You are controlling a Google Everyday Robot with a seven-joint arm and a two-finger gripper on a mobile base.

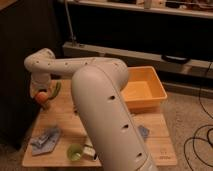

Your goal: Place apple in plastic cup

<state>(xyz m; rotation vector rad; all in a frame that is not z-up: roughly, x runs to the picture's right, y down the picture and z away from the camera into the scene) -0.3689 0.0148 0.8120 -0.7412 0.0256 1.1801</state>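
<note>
Reaching across the table (64, 122) from the near right, the big white arm (105, 115) bent at its elbow and ran left to a wrist above the far left corner. From there the gripper (42, 93) pointed down at the apple (39, 99). Its jaws stood wide over the fruit. Whether the fingers touched the skin could not be told, as the wrist hid most of them.

The apple sat at the far left edge of the table, orange-red and partly covered by the gripper. Just right of it lay a long green vegetable (55, 89), angled up and away from the apple.

The cup (74, 152) stood upright near the front edge, well apart from the apple and nearer the camera. It was yellowish-green. A white bottle (90, 151) lay just beside it on the right, mostly hidden behind the arm.

A crumpled blue-grey cloth (46, 140) lay at the front left, left of the cup and apart from it. An orange bin (145, 103) sat at the far right of the table, open side up. A bit of blue-grey stuff (144, 132) showed at the arm's right side, in front of the bin.

Behind the table stood a dark shelf unit (150, 37). Dark cables (199, 145) looped on the floor to the right.
</note>
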